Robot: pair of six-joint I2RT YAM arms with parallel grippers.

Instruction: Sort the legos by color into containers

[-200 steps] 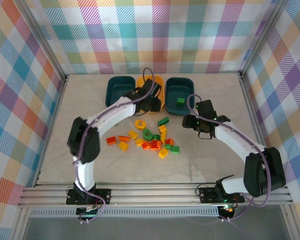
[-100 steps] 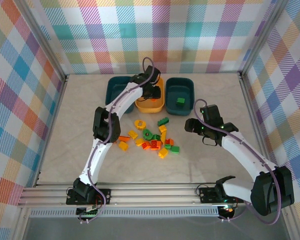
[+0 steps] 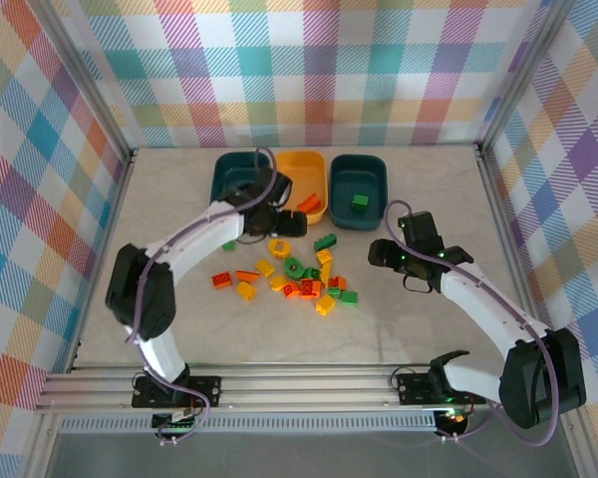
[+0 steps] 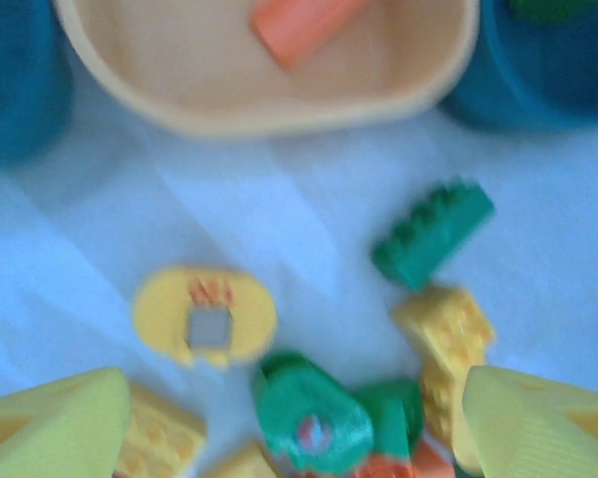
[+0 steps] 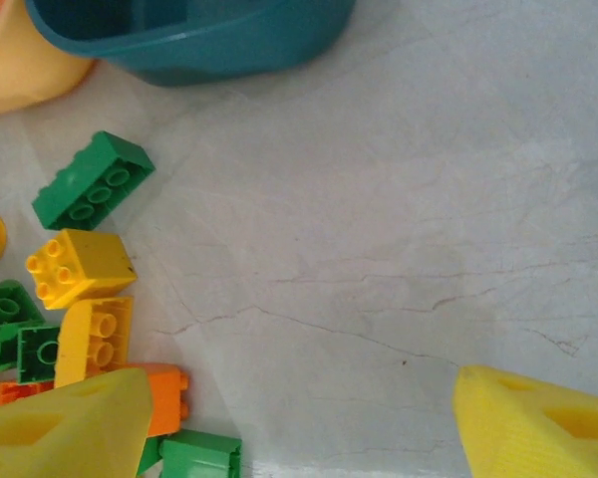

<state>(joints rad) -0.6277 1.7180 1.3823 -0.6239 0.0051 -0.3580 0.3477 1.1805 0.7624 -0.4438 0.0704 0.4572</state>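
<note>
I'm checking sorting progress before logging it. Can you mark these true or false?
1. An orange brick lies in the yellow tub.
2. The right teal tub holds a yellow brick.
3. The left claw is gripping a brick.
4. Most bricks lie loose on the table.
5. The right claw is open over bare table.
1. True. The orange brick lies inside the yellow tub.
2. False. The right teal tub holds a green brick.
3. False. The left claw is open, with nothing gripped between its fingers.
4. True. Most bricks sit in a pile on the table, in front of the tubs.
5. True. The right claw is open over bare table, just right of the pile.
</note>
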